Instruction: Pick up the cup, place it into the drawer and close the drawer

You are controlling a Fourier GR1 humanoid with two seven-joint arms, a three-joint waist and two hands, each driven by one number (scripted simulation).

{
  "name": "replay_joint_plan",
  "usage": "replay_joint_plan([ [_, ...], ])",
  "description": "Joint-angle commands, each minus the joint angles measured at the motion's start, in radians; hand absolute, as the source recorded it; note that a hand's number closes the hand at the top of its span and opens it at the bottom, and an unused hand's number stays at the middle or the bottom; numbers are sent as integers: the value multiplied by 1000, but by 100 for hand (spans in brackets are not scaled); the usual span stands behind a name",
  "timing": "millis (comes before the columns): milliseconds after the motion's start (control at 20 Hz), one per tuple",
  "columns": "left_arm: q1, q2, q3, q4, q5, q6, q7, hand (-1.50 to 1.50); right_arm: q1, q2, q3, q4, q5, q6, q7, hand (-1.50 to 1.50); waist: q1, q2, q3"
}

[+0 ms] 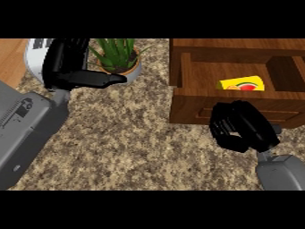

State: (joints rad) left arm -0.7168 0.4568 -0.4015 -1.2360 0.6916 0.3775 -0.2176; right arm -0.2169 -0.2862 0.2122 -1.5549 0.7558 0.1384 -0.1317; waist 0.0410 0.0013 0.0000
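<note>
Here, the open drawer (247, 78) sits in the upper right of the frame, pulled out of a wooden cabinet (240, 49) that stands on the speckled tabletop (128, 143). Inside the drawer, toward its front wall, lies the cup (243, 84), a yellow thing with a red and green fruit pattern, tilted and resting against the drawer's bottom. To the right of it the drawer shows a darker inner compartment.

The right robot hand (242, 126) is just below the drawer's front panel, in the lower right of the frame, its fingers curled inward with nothing visible in them; it overlaps the front of the drawer, though I cannot tell whether it touches the wood. Its grey forearm runs down to the lower edge.

The left robot hand (72, 67) shows in the upper left, fingers straight and pointing up, thumb stretched to the right toward a potted plant (117, 56). The plant, green spiky leaves in a pale round pot, stands just beside that thumb, near the top of the frame. Behind the left robot hand a white rounded object (37, 51) peeks out, mostly hidden. The left forearm fills the lower left corner.
</note>
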Motion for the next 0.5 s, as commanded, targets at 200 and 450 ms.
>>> replay_joint_plan([
  [200,151,107,102,-101,26,-103,0,-150,-220,95,33,472,188,-183,-76,150,-4,4,1],
  [450,245,132,146,-106,37,-202,-47,-150,-388,105,-73,792,161,-276,-199,150,-2,10,1],
])
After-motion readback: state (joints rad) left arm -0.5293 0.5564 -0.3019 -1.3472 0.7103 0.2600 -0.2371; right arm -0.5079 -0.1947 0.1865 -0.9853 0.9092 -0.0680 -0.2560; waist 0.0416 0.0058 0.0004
